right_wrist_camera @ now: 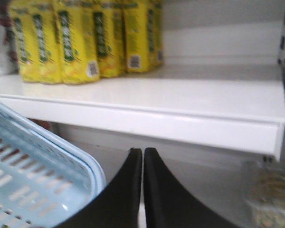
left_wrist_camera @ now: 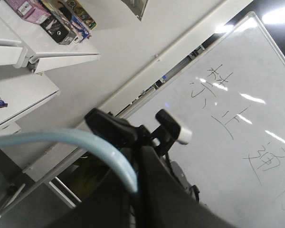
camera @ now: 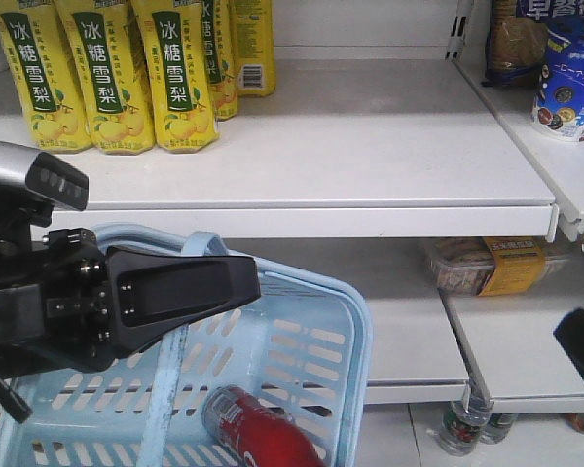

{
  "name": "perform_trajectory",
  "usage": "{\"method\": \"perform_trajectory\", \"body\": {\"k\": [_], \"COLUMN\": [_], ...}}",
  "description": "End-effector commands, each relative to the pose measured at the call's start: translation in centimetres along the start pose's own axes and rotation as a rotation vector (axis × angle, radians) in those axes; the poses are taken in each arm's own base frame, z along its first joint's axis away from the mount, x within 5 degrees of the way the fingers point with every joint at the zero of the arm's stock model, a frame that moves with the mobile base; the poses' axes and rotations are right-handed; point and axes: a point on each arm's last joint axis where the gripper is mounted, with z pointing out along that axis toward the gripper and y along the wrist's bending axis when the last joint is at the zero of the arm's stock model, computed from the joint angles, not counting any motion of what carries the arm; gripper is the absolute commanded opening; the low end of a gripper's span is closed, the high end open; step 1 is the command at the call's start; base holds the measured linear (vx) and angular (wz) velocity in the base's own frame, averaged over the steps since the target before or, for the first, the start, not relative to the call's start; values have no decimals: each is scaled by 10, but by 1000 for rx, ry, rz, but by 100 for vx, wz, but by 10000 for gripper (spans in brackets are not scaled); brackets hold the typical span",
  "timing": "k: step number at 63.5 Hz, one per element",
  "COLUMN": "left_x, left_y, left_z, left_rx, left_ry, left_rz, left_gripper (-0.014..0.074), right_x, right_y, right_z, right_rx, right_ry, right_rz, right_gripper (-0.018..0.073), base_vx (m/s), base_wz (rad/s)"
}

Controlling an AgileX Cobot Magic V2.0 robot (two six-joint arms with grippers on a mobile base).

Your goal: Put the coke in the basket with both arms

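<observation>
Coke already lies in the basket, at six o'clock; left gripper clasps its handle, right gripper is closed, empty.

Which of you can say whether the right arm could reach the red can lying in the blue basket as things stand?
Probably yes. The can lies in the open-topped basket, nothing over it. The right gripper, fingers together and empty, sits well to the right of the basket. The left gripper holds the handle, which crosses left of the can.

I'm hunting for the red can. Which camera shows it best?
The front-facing view: the coke lies on its side inside the basket. The left wrist view shows only the basket handle, the right wrist view only a basket corner; neither shows the can.
</observation>
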Motion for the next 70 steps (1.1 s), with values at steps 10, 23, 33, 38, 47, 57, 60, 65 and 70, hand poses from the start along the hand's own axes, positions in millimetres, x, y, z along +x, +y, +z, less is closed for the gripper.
{"method": "perform_trajectory", "body": {"k": [10,23,33,38,47,57,60,65,70], "left_x": [-7,-7,-7,-7,-7,-7,-7,-7,-7], "left_y": [-35,-35,-35,-35,-35,-35,-35,-35,-35], "left_z": [-2,-2,-2,-2,-2,-2,-2,-2,-2], "left_rx": [258,258,258,258,258,258,258,258,258], "left_ry": [-28,-28,-28,-28,-28,-28,-28,-28,-28], "left_rz": [28,28,28,28,28,28,28,28,28], "left_gripper": [-6,-6,-6,-6,-6,-6,-6,-6,-6], "right_x": [36,39,39,39,39,39,39,39,39], "right_y": [-10,-10,-10,-10,-10,-10,-10,-10,-10], "right_z": [-10,-10,-10,-10,-10,-10,-10,-10,-10], "right_rx": [76,73,73,73,73,73,73,73,73], "right_ry": [19,29,29,29,29,29,29,29,29], "right_rz": [30,38,38,38,38,38,38,38,38], "right_gripper": [-5,-5,-5,-5,-5,-5,-5,-5,-5], "base_vx": [0,0,0,0,0,0,0,0,0], "base_wz": [0,0,0,0,0,0,0,0,0]}}
